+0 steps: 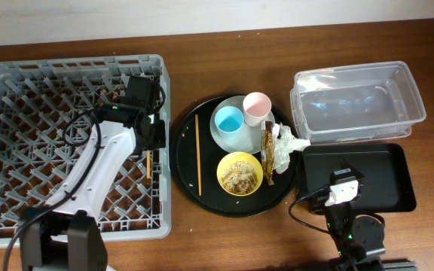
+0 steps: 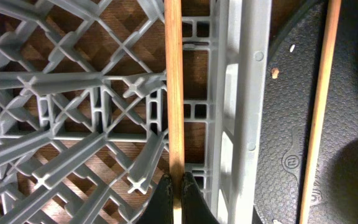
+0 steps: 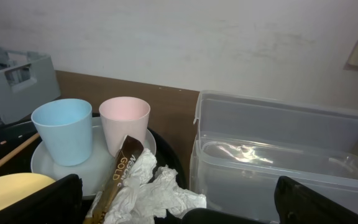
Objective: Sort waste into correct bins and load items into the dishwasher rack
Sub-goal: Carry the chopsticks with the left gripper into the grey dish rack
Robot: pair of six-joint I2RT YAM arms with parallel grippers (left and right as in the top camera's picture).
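My left gripper [image 1: 148, 150] [image 2: 178, 186] is shut on one wooden chopstick [image 2: 174, 93] and holds it over the right edge of the grey dishwasher rack [image 1: 21, 113] [image 2: 73, 124]. The other chopstick [image 1: 197, 150] [image 2: 322, 93] lies on the round black tray [image 1: 183, 162]. On that tray are the blue cup [image 1: 229, 120] and pink cup [image 1: 256, 108] on the white plate [image 1: 218, 137], the yellow bowl [image 1: 239, 173] of beige scraps, the brown wrapper [image 1: 267, 150] and the white napkin [image 1: 285, 147]. My right gripper [image 1: 345, 184] [image 3: 179, 208] is open and empty over the black bin [image 1: 383, 181], facing the napkin [image 3: 154, 186].
The clear tub [image 1: 356, 102] [image 3: 278, 149] stands at the back right, behind the black bin. The rack's tall grey wall [image 2: 241, 93] runs between the held chopstick and the round tray. A pale wall is at the back.
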